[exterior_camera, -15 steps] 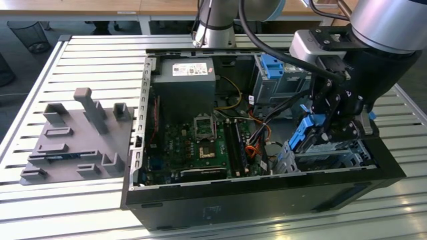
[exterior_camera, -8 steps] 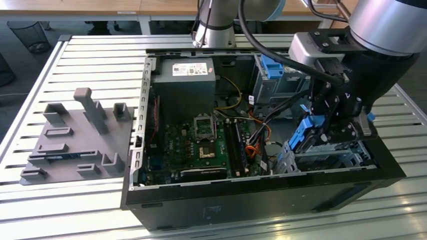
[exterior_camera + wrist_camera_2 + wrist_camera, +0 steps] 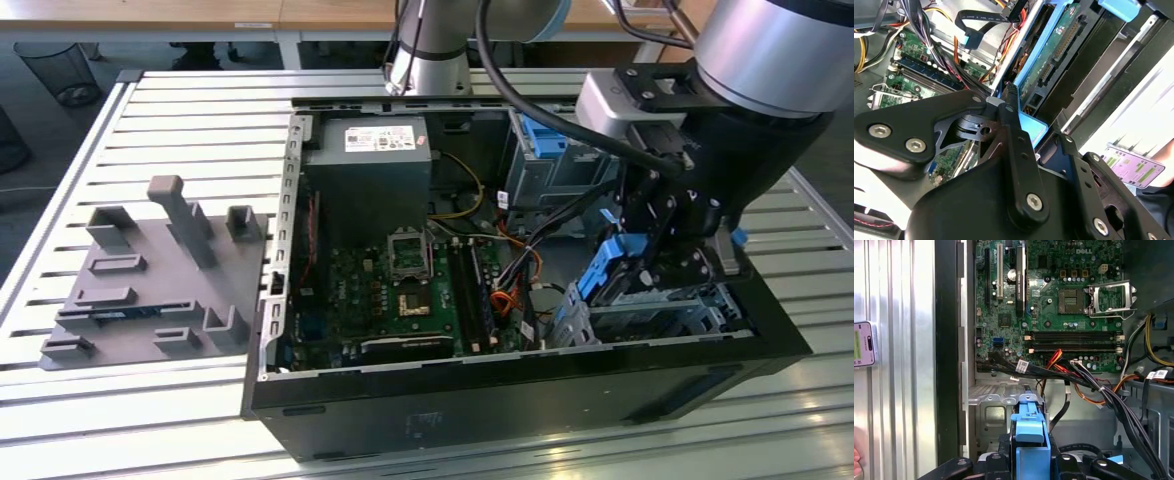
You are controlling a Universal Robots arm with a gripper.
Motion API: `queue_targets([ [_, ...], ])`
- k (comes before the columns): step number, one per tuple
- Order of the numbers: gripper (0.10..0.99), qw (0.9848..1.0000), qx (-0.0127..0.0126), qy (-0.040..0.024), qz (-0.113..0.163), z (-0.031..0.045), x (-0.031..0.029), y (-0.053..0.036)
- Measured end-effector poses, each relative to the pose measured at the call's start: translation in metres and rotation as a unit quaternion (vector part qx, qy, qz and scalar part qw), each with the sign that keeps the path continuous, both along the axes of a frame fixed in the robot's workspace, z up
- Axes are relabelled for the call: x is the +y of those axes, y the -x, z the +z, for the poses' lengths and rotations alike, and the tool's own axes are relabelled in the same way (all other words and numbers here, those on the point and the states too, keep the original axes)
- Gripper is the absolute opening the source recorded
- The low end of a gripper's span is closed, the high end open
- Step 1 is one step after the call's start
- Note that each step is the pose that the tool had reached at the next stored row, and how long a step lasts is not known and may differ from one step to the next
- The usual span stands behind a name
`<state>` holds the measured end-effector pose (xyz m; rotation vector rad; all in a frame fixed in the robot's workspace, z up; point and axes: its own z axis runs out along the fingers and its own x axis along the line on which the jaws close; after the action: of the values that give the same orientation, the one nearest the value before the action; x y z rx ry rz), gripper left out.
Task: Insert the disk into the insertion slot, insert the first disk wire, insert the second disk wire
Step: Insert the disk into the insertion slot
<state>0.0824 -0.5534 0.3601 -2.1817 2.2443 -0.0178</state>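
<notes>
While the gripper (image 3: 657, 272) clamps the disk (image 3: 613, 274) by the insertion slot (image 3: 657, 320), at the exterior view's four o'clock, tilt could snag cables (image 3: 534, 238).

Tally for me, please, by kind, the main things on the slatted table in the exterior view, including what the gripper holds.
Open computer case: 1
Grey fixture plate: 1
Blue-framed disk, held in the gripper: 1
Total: 3
</notes>
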Motion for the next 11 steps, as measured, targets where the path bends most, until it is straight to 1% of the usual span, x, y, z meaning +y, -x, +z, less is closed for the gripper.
queue_targets([
  [5,0.365,1.0,0.0001,0.0,0.0,-0.0025,0.0,0.0],
  [11,0.365,1.0,0.0001,0.0,0.0,-0.0038,0.0,0.0],
])
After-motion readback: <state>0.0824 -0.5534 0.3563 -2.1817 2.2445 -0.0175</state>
